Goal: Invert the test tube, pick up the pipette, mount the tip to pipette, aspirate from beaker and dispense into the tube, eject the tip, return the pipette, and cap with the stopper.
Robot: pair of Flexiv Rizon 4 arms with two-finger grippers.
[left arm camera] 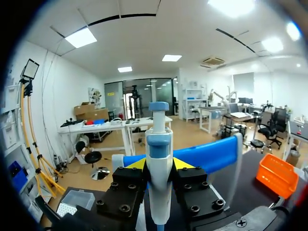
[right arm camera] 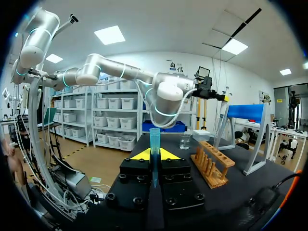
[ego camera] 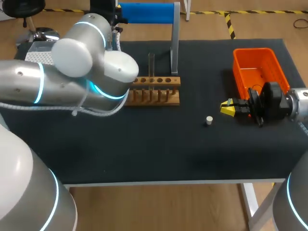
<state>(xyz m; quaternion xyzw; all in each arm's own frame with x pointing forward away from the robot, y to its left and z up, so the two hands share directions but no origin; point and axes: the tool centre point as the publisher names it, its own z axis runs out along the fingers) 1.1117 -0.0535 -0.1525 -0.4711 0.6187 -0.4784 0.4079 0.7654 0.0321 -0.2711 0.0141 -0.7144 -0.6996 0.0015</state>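
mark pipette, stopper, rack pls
pipette [left arm camera: 159, 183]: left wrist view, white body between the fingers.
stopper [ego camera: 209, 120]: head view, its top.
rack [ego camera: 162, 81]: head view, top board.

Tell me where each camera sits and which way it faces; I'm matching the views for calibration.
Head view: above and behind the robot, looking down on the table; shows the left arm and right gripper.
Left wrist view: on the left arm, looking along the left gripper, shut on the pipette, towards the blue stand.
Right wrist view: on the right arm, looking over the right gripper and its blue tube towards the rack and left arm.
Shared: head and right wrist views both show the rack.
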